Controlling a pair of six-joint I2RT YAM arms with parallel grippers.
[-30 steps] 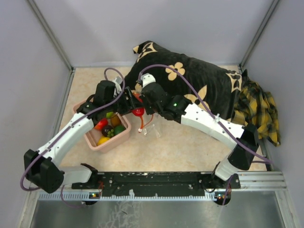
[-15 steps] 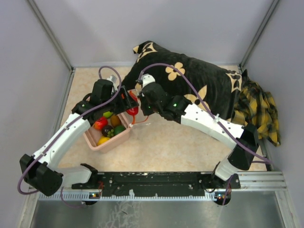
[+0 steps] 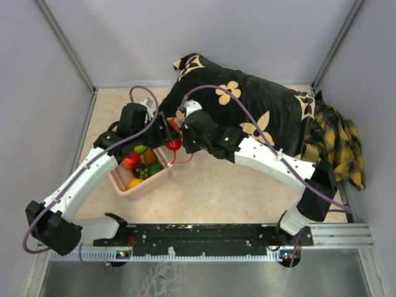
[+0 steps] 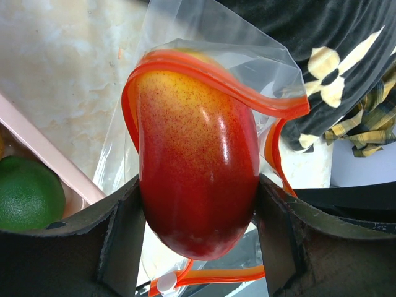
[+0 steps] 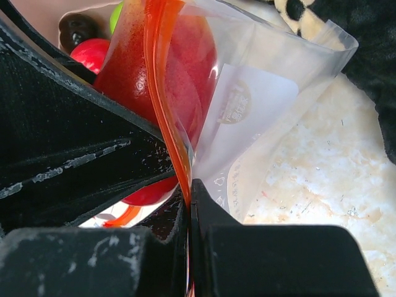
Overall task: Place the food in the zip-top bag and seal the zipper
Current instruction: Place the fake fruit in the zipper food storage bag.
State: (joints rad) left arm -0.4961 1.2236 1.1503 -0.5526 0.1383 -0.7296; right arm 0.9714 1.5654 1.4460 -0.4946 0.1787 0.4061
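My left gripper (image 4: 197, 213) is shut on a red and yellow mango (image 4: 195, 161), which shows small in the top view (image 3: 174, 143). Its upper end pokes into the open mouth of the clear zip-top bag (image 4: 247, 52). The red-orange zipper strip (image 4: 210, 74) loops over the mango. My right gripper (image 5: 189, 192) is shut on the zipper strip (image 5: 162, 93) and holds the bag (image 5: 266, 117) up, label facing me. In the top view both grippers, left (image 3: 162, 133) and right (image 3: 185, 137), meet beside the pink tub (image 3: 141, 184), which holds more food (image 3: 141, 168): red, green, orange, yellow and dark pieces.
A black flowered cushion (image 3: 260, 105) lies behind the grippers. A yellow plaid cloth (image 3: 337, 139) lies at the right. The tub's pink rim (image 4: 43, 154) and a green lime (image 4: 28, 195) sit at the left of the left wrist view. Grey walls enclose the table.
Both grippers moved only a little with the bag and mango. The bag's hanging lower part, seen a second ago right of the tub, now shows less below them.
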